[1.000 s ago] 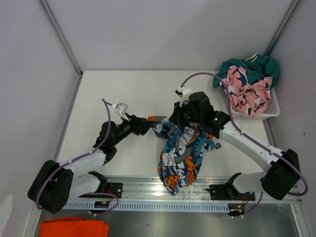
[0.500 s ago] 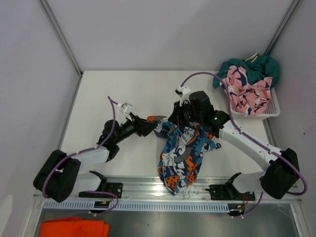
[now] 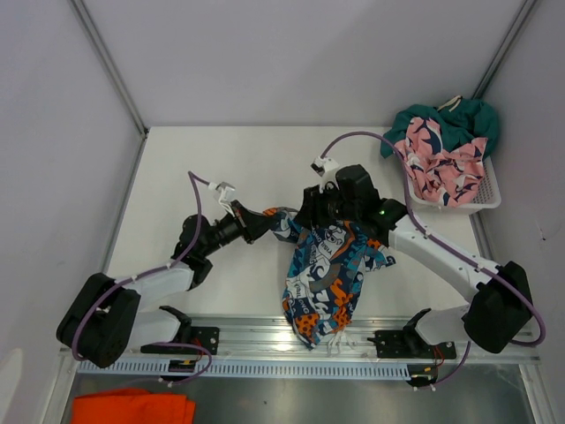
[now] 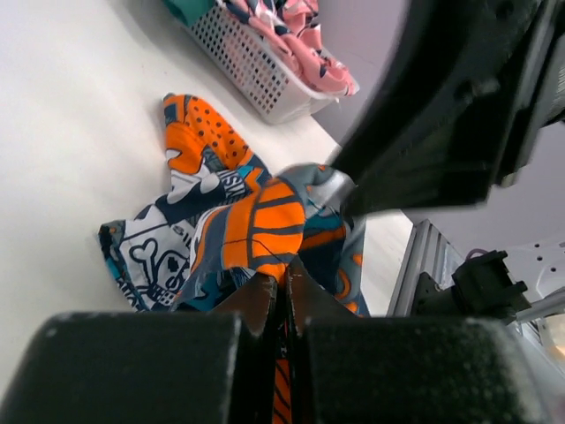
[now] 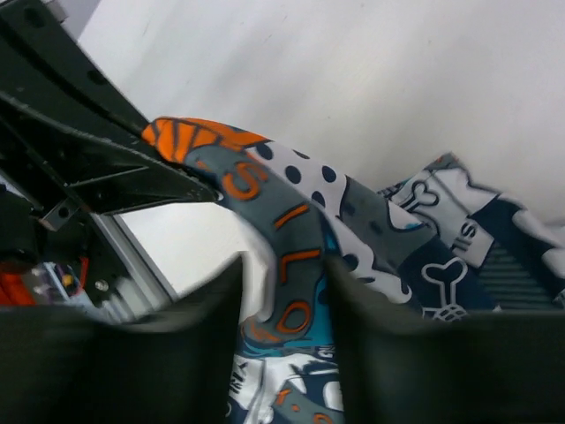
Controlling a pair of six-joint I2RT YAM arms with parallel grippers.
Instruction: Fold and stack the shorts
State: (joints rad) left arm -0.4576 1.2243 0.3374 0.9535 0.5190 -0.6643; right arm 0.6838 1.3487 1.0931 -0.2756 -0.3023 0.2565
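Top external view puts the blue, orange and white graphic-print fabric shorts [image 3: 328,274] in a crumpled heap toward the near edge of the white table [image 3: 221,168], right of its middle, the lower end trailing over that edge. Both arms meet at the upper end of the heap. The left gripper [image 3: 267,219] is pressed together on an orange fold of this garment, as the left wrist view confirms. The right gripper [image 3: 306,210] has its fingers parted, with a grey-and-orange band lying loosely between them, not visibly clamped. The step in hand looks like passing one corner to the left arm so the cloth can be spread. To do it well, the left pinch should stay firm while the right backs clear, finds the opposite waistband corner, then both draw apart toward the table's centre. The pink shark-print shorts [image 3: 441,163] and teal green shorts [image 3: 450,119] wait in the white plastic mesh basket [image 3: 491,191] at the far right corner.
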